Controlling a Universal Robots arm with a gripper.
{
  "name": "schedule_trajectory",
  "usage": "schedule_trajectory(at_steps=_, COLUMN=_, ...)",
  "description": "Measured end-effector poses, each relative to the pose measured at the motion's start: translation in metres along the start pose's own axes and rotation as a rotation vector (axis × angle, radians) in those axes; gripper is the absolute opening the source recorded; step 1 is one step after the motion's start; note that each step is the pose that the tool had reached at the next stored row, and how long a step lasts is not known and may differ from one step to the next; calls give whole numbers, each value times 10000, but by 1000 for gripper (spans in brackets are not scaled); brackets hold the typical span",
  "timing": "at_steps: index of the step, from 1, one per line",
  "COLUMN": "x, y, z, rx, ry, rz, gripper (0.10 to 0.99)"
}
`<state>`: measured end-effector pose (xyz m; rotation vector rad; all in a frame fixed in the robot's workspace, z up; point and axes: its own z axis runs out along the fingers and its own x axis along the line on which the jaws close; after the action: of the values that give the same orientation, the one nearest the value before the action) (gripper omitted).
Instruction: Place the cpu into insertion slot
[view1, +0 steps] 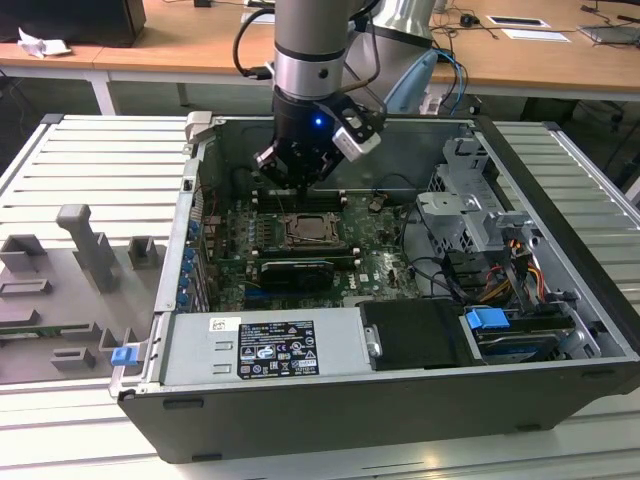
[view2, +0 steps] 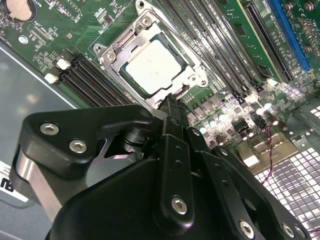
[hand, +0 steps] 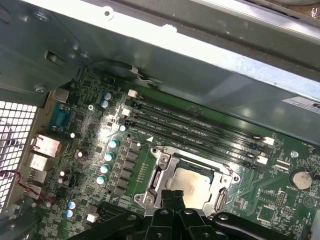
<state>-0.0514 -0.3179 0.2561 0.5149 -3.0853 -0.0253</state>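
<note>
**Gripper** (view1: 300, 172): upper centre of the exterior view, lowered into the open computer case (view1: 330, 415). Fingers are pressed together with nothing pinched between them (tips close by the socket's edge in both wrist views).

**Cpu** (view1: 308, 229): pale silver square, lying flat inside the insertion slot (view1: 290, 241), mid-frame on the green motherboard (view1: 380, 265), with the slot's shiny metal frame around it.

**Memory slots** (hand: 200, 122): long, black, running just beside the socket in the first wrist view.

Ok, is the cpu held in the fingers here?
No, in the second wrist view the cpu lies flat inside the insertion slot's metal frame, beyond the tips of the fingers.
</note>
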Motion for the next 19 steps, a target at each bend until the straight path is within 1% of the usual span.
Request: schedule_trajectory(at_steps=19, x=39, y=13, z=1, rx=0, ry=0, rz=-1, gripper=106)
